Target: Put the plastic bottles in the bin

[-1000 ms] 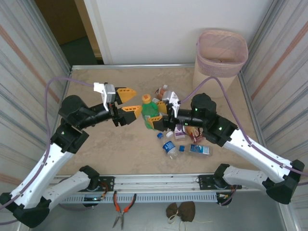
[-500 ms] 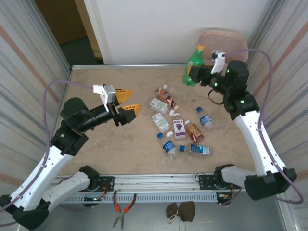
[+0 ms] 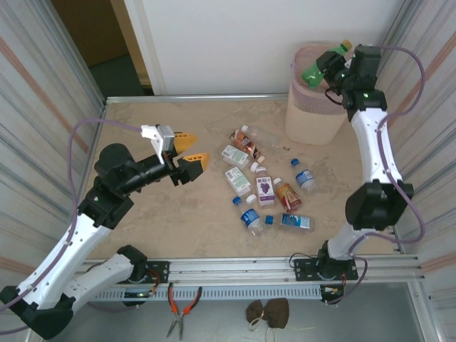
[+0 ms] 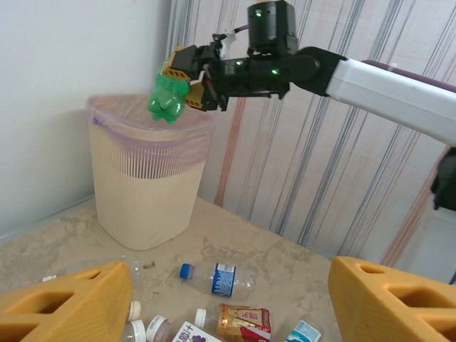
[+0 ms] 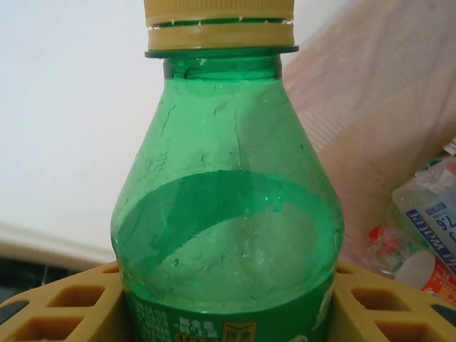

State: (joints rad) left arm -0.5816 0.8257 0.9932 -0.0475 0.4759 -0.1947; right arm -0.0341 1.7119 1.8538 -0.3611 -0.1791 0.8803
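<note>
Nearest me, in front of the metal rail (image 3: 235,271) that carries my bases, red-handled pliers (image 3: 184,306) and a brown cloth bundle (image 3: 268,311) lie on a grey ledge. Beyond the rail, the desk (image 3: 178,221) is a mottled beige slab with a metal edge. My left fingers (image 3: 194,162) hang over its left half, spread apart and empty. To their right, near mid-desk, the loose bottles (image 3: 251,219) lie scattered on their sides. Among them are a purple-labelled one (image 3: 265,188), a red-labelled one (image 3: 287,195) just beside it, and a blue-labelled water bottle (image 3: 305,179) a little apart. At the far right corner stands the bin (image 3: 313,121), beige and ribbed, with a pinkish bag folded over its rim. My right fingers (image 5: 50,317) are clamped on the green bottle (image 3: 312,73), holding it tilted over the bin's mouth with its yellow cap pointing away from the opening. Striped fabric curtains (image 3: 43,85) wall both sides. A white wall (image 3: 235,43) closes the back, with a dark doorway (image 3: 96,35) at far left.
</note>
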